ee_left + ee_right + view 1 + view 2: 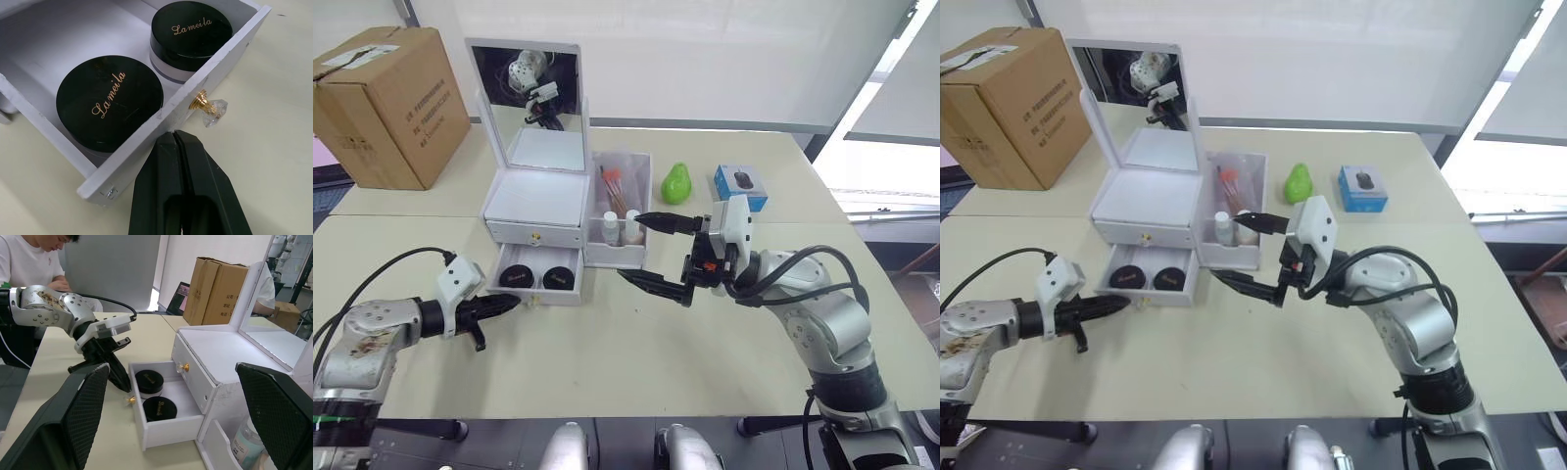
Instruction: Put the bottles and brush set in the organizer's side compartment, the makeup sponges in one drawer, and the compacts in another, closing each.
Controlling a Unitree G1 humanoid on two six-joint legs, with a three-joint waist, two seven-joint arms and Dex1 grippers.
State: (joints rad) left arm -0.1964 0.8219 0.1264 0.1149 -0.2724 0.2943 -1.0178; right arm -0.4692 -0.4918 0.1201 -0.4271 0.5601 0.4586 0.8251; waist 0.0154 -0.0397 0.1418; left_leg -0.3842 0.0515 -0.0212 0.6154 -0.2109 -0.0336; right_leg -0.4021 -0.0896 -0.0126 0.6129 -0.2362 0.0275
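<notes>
**Lower drawer ready to be pushed shut**

With both compacts already lying in the open lower drawer (536,279), the step in hand looks like closing it — the left gripper (506,305) sits with its two black fingers pressed together, holding nothing, its tip just at the drawer's front panel beside the crystal knob (209,105).

The white organizer (536,201) stands beyond that gripper, mirror lid raised, its upper drawer (533,234) shut. Its side compartment (619,220), just ahead of the right gripper (651,250), already holds the bottles (610,228) and the brush set (612,188). The right gripper hovers wide open and empty, near the compartment's front corner and not touching it.

The next move, as I judge it, calls for a straight push on the panel toward the organizer, square-on so the drawer does not skew or jam.

The two compacts (110,102) (191,30) are round, glossy black-lidded jars with gold script — side by side, flat, well below the drawer's rim, so they should clear.
</notes>
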